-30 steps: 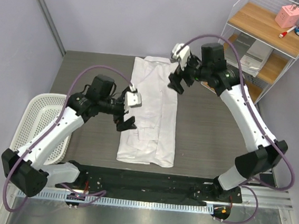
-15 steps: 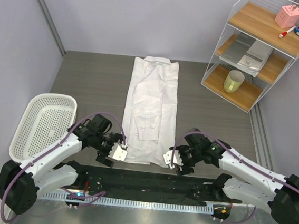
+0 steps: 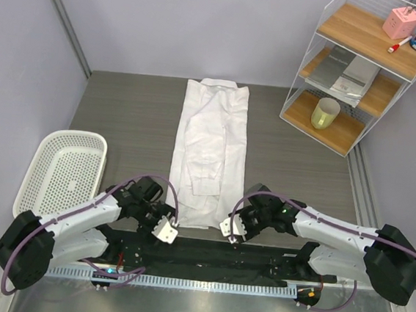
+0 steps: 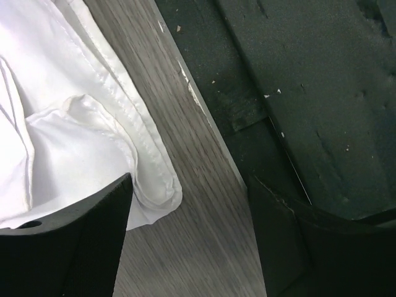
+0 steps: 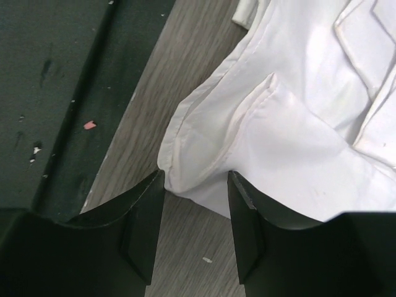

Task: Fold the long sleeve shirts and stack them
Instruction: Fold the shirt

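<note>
One long sleeve shirt (image 3: 210, 149), white and folded into a long narrow strip, lies on the dark wood table (image 3: 130, 119), collar at the far end. My left gripper (image 3: 159, 221) sits low at its near-left hem corner. In the left wrist view that gripper (image 4: 189, 185) is open, with the rounded shirt corner (image 4: 151, 185) just inside its left finger (image 4: 68, 241). My right gripper (image 3: 232, 225) is at the near-right hem corner. In the right wrist view it (image 5: 195, 176) straddles the shirt corner (image 5: 198, 158), jaws narrowed but apart.
A white perforated basket (image 3: 46, 148) stands at the left table edge. A wire and wood shelf (image 3: 356, 74) at the back right holds booklets (image 3: 345, 70) and a yellow cup (image 3: 325, 113). The black base mat (image 3: 206, 252) runs along the near edge, right behind both grippers.
Both arms swung down from beside the shirt to its near hem corners. Both grippers' jaws have narrowed, the right more than the left.
</note>
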Controlling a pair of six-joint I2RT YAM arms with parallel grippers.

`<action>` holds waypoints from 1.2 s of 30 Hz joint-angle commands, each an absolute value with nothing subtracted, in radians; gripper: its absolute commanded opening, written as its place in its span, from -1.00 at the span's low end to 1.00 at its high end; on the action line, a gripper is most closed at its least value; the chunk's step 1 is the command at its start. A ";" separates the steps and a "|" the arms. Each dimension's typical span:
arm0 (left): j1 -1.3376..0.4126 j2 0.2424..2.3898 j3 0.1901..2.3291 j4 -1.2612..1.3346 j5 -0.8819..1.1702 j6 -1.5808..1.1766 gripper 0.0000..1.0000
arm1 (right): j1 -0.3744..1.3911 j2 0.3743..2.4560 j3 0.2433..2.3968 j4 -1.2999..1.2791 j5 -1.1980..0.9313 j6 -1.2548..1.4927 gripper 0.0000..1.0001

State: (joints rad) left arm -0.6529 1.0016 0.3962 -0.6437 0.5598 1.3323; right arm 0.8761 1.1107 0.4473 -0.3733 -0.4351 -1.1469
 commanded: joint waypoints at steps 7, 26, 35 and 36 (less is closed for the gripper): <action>-0.681 1.146 0.422 -0.382 0.525 1.255 0.07 | 0.893 1.183 0.405 -0.238 -0.354 -1.187 -0.19; -0.885 0.941 0.517 -0.587 0.535 1.023 -1.00 | 1.040 0.993 0.515 -0.492 -0.325 -0.995 -0.97; -0.910 0.816 0.575 -0.715 0.491 0.862 -1.00 | 1.152 0.922 0.587 -0.551 -0.244 -0.819 -0.97; -0.910 0.815 0.577 -0.706 0.485 0.855 -1.00 | 1.154 0.922 0.591 -0.552 -0.232 -0.825 -0.97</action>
State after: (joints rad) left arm -0.9092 0.8284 0.5495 -0.6643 0.5182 0.9276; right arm 1.1503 0.9314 0.5510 -0.5144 -0.2886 -0.8864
